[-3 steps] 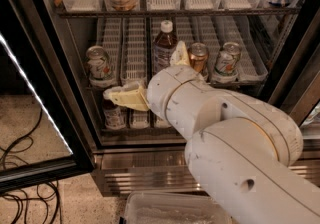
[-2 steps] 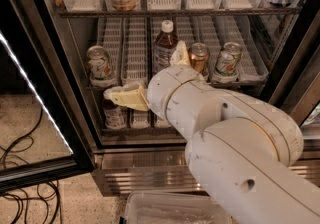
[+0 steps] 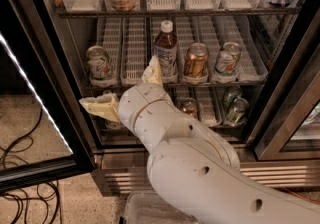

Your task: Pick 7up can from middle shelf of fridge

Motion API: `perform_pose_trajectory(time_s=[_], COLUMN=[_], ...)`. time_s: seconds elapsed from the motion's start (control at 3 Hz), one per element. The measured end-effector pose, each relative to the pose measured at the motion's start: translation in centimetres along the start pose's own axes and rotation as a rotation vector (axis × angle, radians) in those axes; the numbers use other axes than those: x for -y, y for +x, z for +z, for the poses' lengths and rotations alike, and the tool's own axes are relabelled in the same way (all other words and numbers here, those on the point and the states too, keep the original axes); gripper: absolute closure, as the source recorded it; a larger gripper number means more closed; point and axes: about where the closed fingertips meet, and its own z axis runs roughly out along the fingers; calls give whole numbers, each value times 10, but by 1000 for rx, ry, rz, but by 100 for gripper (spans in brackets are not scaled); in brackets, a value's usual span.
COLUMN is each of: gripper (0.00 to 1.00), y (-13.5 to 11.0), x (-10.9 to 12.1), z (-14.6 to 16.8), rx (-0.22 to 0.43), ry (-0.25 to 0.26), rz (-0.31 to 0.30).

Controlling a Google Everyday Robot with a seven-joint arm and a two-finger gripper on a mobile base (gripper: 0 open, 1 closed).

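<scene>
Leftward and a touch lower slides the pale yellow two-finger end effector (image 3: 118, 81), fingers spread wide apart and holding nothing. Take the brown plastic bottle with the white cap (image 3: 165, 50) as the marker. The small silver-white 7up can (image 3: 98, 63) with green lettering stands upright well left of that bottle, level with it. From the end effector, low-left of the bottle, the can lies up and slightly left, its long axis vertical.

Matt pincer (image 3: 118, 82) before middle shelf (image 3: 132, 48), ribbed plastic
</scene>
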Motion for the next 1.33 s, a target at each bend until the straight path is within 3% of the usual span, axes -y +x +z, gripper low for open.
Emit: perform_pose_trajectory(time_s=[0.67,1.33], gripper=[0,36], y=[2,2], x=[1,21], z=[8,58], rx=[24,97], ry=[14,71], rz=[5,65])
